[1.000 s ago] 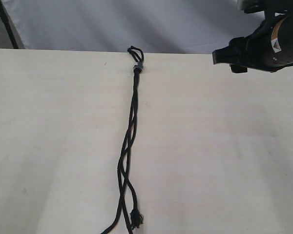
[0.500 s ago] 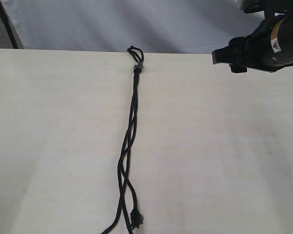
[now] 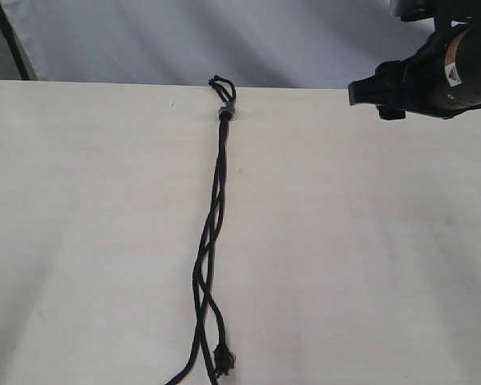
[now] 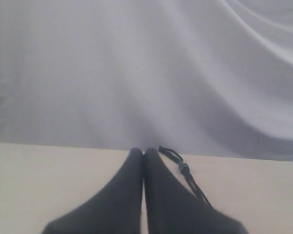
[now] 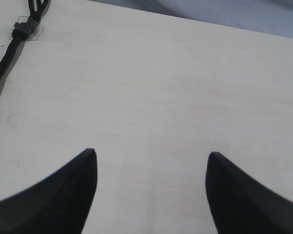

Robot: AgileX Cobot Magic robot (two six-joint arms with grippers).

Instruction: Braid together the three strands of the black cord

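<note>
The black cord (image 3: 211,241) lies lengthwise down the middle of the table in the exterior view. Its short loop (image 3: 220,83) and grey clip (image 3: 227,111) sit at the far edge. Below the clip the three strands (image 3: 206,277) run together, crossing loosely, and one frayed tip (image 3: 222,358) lies near the front edge. My left gripper (image 4: 144,152) is shut on nothing, well above the table, with the clip (image 4: 183,168) beyond and beside its fingers. My right gripper (image 5: 151,155) is open over bare wood, away from the clip (image 5: 20,33).
The right arm (image 3: 437,76) hangs above the table's far right corner. A white cloth backdrop (image 3: 184,40) stands behind the far edge. The pale wooden tabletop (image 3: 361,241) stretches to either side of the cord.
The dark parts of the left gripper seen at the exterior view's left edge one second ago have left that view. The cord and the right arm have not moved.
</note>
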